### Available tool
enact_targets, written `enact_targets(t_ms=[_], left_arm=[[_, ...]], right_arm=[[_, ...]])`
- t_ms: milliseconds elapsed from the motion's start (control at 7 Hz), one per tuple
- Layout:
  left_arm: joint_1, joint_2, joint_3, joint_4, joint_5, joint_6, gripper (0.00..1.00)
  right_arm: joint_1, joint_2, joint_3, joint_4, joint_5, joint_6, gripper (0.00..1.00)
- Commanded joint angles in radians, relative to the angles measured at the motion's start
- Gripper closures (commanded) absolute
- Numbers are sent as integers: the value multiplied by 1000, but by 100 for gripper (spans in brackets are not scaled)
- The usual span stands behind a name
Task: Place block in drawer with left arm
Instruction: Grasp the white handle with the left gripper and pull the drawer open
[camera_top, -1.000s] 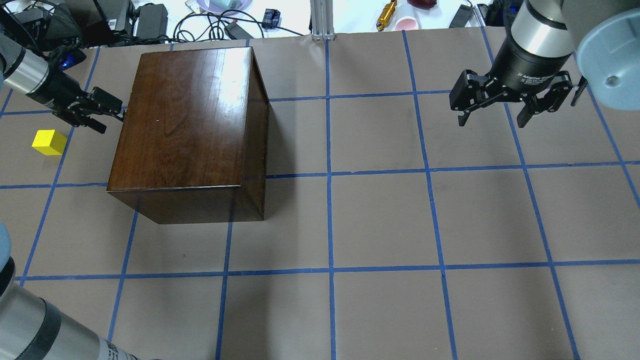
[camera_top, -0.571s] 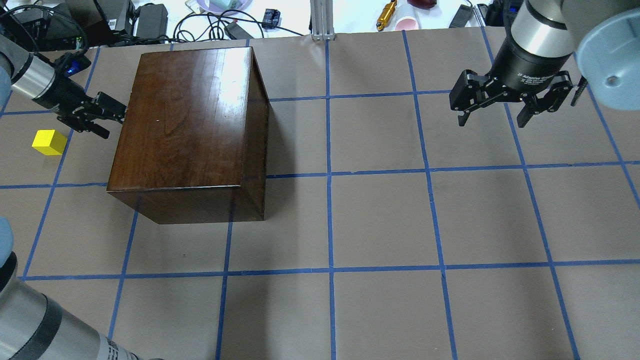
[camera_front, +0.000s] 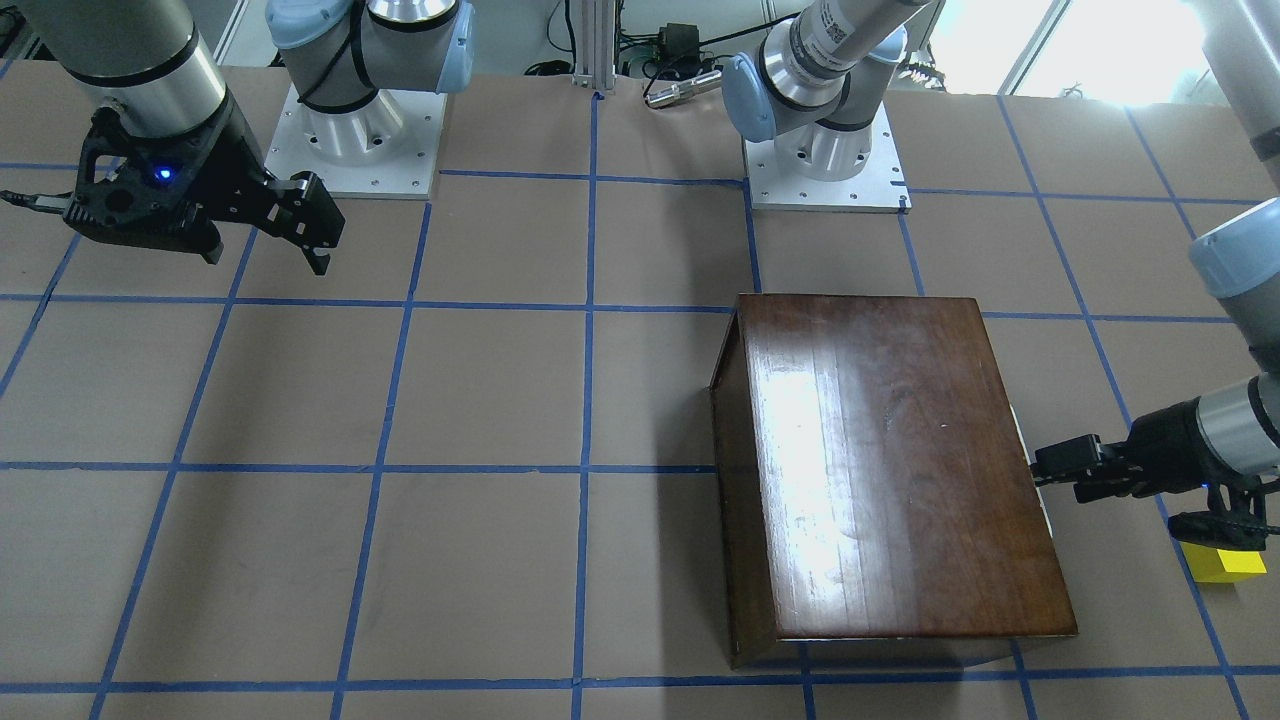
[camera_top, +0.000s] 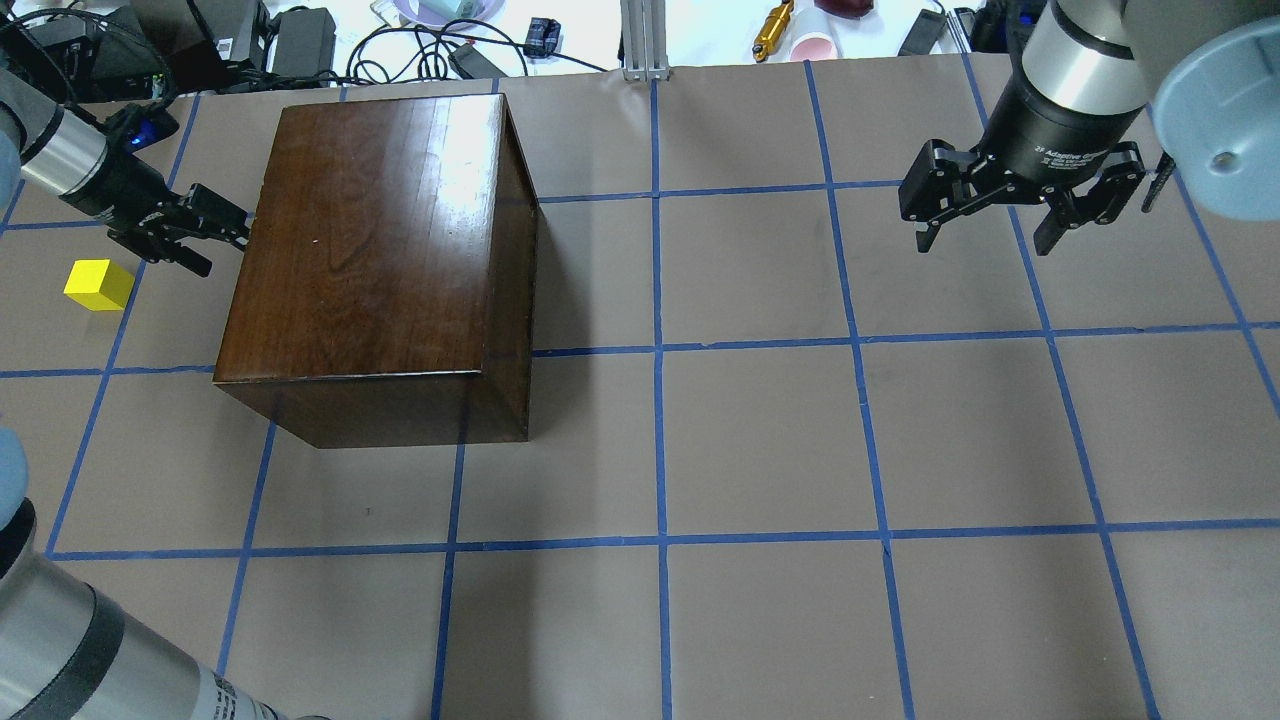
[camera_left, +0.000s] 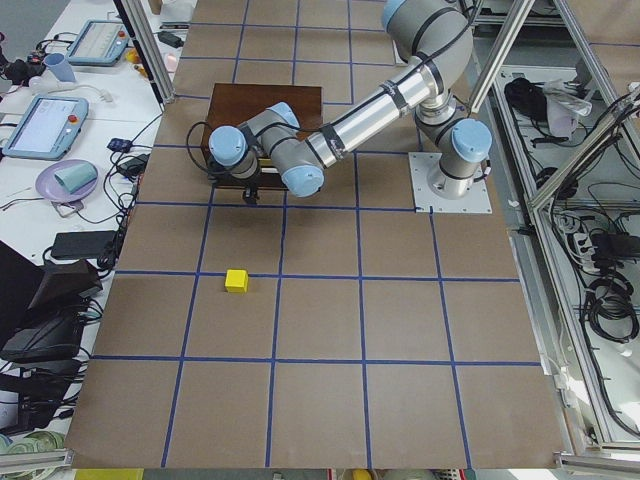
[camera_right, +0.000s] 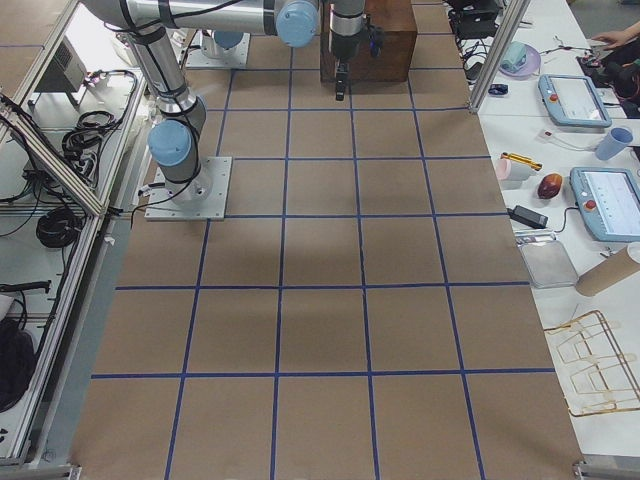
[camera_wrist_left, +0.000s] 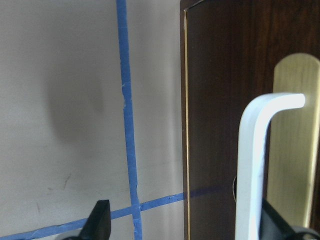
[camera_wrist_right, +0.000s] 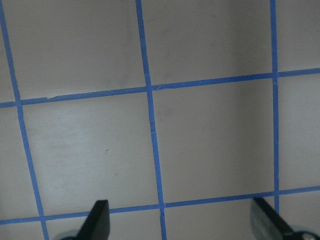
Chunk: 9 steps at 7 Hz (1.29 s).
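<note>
The yellow block (camera_top: 98, 284) lies on the table left of the dark-brown cabinet (camera_top: 380, 250); it also shows in the front-facing view (camera_front: 1222, 565). The drawer is closed. Its dark front panel (camera_wrist_left: 220, 100), with a pale bent handle (camera_wrist_left: 252, 165) on a brass plate, fills the right side of the left wrist view. My left gripper (camera_top: 228, 248) is open at the cabinet's left face. One of its fingertips (camera_wrist_left: 100, 222) is over the table, and the other is by the handle. It holds nothing. My right gripper (camera_top: 985, 245) is open and empty, above the table at far right.
Blue tape lines grid the brown table (camera_top: 760, 440). Cables, chargers and small items (camera_top: 300, 40) lie beyond the far edge. The arm bases (camera_front: 350, 130) stand at the robot's side of the table.
My left gripper has shifted only slightly at the cabinet's left face, staying open. The block, cabinet and right arm have not moved.
</note>
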Motion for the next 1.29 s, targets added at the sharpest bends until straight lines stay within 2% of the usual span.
enact_targets(t_ms=[0,1143], left_arm=[[32,0,5,0,0,3,0],[76,3,10,3,47,11,0]], right_arm=[[0,0,0,0,0,0,0],[0,0,1,0,0,0,0]])
